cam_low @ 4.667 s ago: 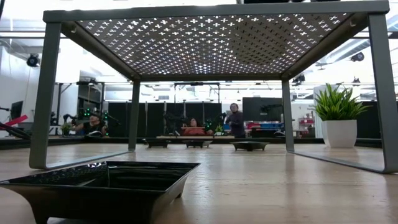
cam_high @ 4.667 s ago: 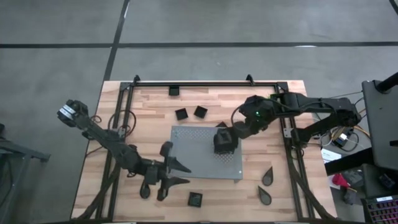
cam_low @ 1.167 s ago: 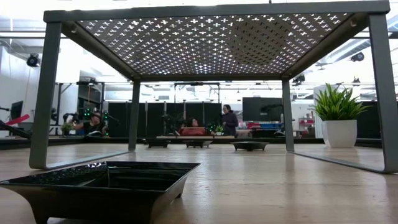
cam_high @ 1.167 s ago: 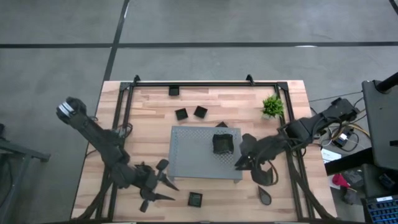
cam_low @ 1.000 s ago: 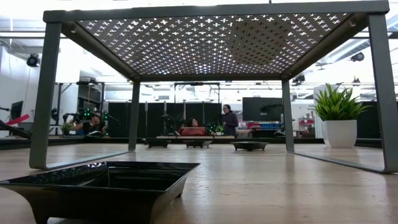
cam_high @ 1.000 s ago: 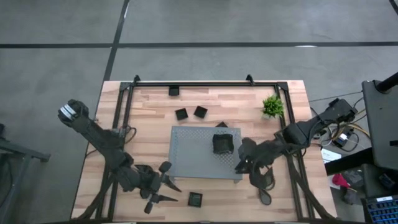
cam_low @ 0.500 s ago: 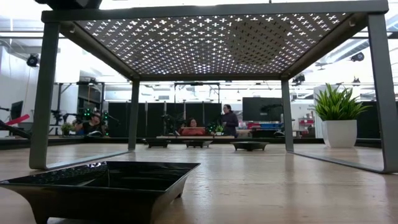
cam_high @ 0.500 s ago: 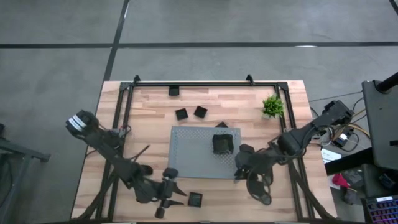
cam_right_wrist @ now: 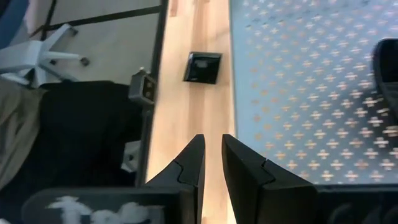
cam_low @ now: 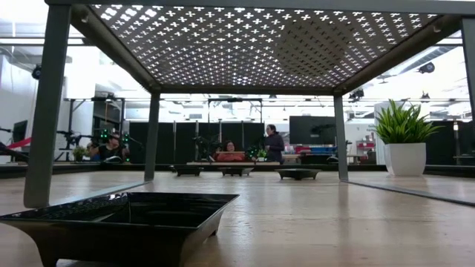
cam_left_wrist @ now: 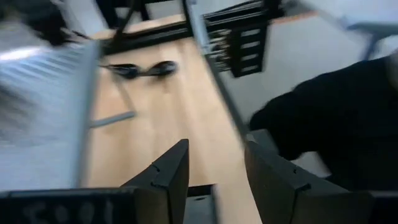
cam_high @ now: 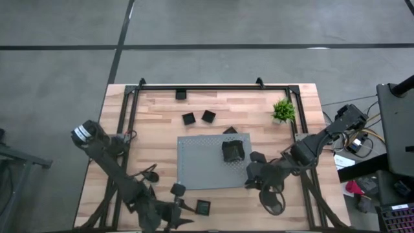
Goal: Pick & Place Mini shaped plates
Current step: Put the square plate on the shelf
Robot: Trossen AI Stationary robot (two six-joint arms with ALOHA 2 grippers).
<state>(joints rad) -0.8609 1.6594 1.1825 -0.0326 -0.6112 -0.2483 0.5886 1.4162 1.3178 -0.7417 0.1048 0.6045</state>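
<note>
1. A black square mini plate (cam_high: 203, 207) lies on the worktop (cam_high: 155, 142) just beside the left gripper (cam_high: 176, 219), outside its jaws, which stand apart and empty.
2. The right gripper (cam_right_wrist: 210, 163) hovers at the grey perforated board's (cam_high: 200, 162) edge, its jaws nearly closed and empty, the same plate (cam_right_wrist: 202, 68) well ahead of them.

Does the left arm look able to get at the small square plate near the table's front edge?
Probably yes: the left gripper hangs open just beside the square plate, with bare wood between them.
</note>
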